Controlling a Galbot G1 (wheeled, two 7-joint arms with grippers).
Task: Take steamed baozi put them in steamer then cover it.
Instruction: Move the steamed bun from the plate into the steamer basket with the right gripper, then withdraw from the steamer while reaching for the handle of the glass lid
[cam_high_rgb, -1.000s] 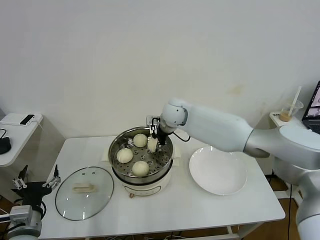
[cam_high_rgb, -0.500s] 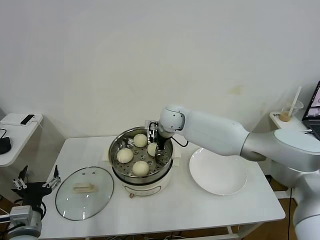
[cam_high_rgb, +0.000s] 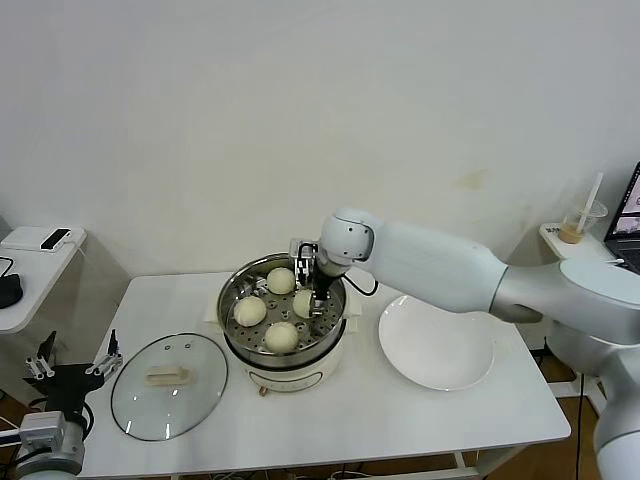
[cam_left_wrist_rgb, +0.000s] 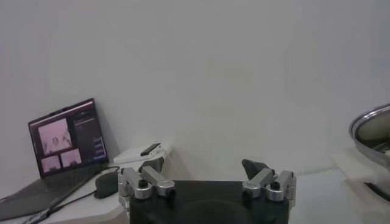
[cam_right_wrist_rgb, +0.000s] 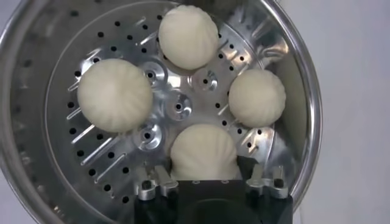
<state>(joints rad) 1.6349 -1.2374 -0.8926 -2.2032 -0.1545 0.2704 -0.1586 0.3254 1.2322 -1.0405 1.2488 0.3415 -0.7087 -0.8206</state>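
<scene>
Baozi: four small round pale cream buns with fine pleats, all lying on the steamer's perforated tray, each apart from the others.
Far baozi (cam_high_rgb: 280, 281): near the far wall.
Left baozi (cam_high_rgb: 249, 311): on the left of the tray.
Near baozi (cam_high_rgb: 281, 337): by the near wall.
Right baozi (cam_high_rgb: 303, 303): on the right of the tray, partly hidden in the head view.
Steamer (cam_high_rgb: 229, 333): round shiny steel pot on a cream-white base, upright at the middle of the table, uncovered.
Cover (cam_high_rgb: 168, 387): round clear glass lid with metal rim and cream bar handle, lying flat on the table, left of the steamer, just beside it.
</scene>
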